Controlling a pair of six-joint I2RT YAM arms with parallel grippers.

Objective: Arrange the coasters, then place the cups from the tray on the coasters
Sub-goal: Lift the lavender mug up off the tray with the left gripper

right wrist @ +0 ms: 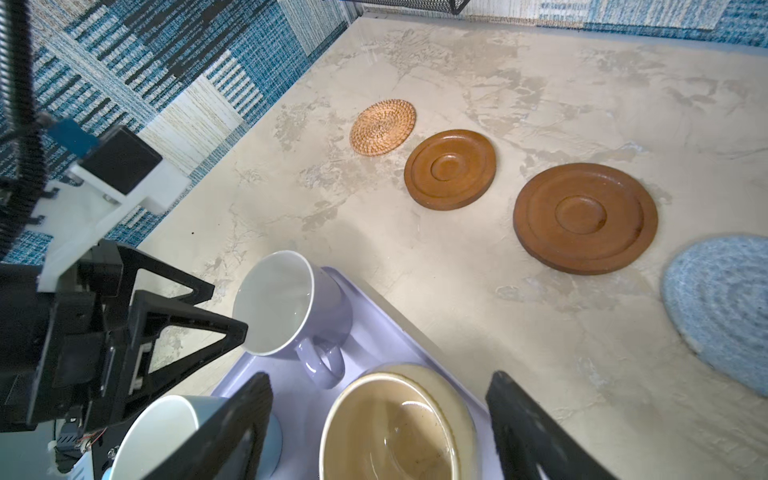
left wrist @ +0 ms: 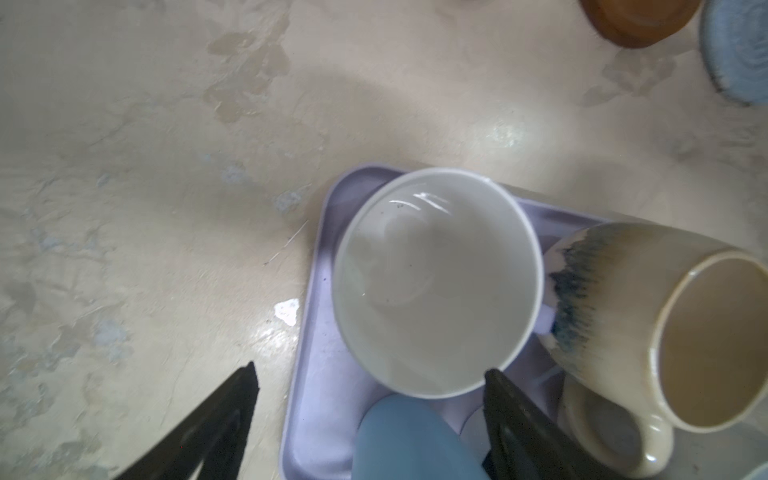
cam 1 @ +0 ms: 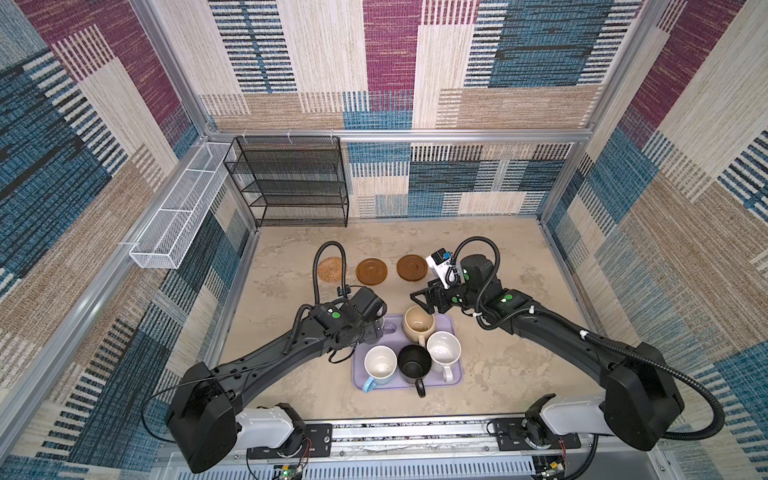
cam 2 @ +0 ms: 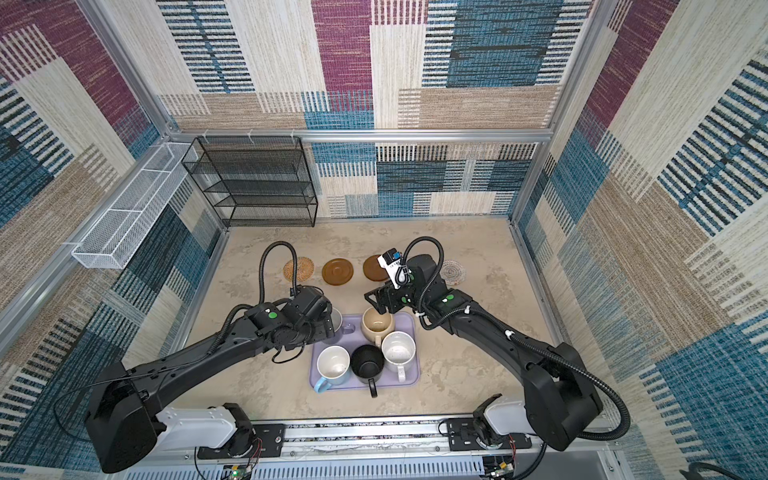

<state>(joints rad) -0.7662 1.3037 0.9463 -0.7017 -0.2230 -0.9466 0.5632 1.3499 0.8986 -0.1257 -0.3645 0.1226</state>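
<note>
**A:** Where do the coasters lie?

**B:** In a row on the worktop [cam 1: 519,353], at 12 o'clock of the tray [cam 1: 440,384]. From the left: tan coaster [cam 1: 332,269], first brown coaster [cam 1: 372,272], second brown coaster [cam 1: 411,268], grey-blue coaster [right wrist: 723,307] and whitish coaster [cam 2: 453,272]. Wherever two show together there is a gap between them, probably so each mug gets its own spot without bumping the next.

**A:** And the mugs?

**B:** All five stand on the tray, crowded together, and none is on a coaster yet. The lavender mug [left wrist: 436,282] is at 11 o'clock, the light blue mug [cam 1: 380,365] at 8, the black mug [cam 1: 414,363] at 6, the beige mug [cam 1: 419,324] at 1 and the speckled white mug [cam 1: 443,348] at 3.

**A:** What are the fingers doing?

**B:** The left fingers [left wrist: 220,419] are apart and low by the lavender mug. One tip is at its rim, the other is out over the worktop, and they clamp nothing. The right fingers [right wrist: 519,428] are also apart, one on either side above the beige mug. I judge each arm has chosen the mug nearest the coasters on its own side.
</note>
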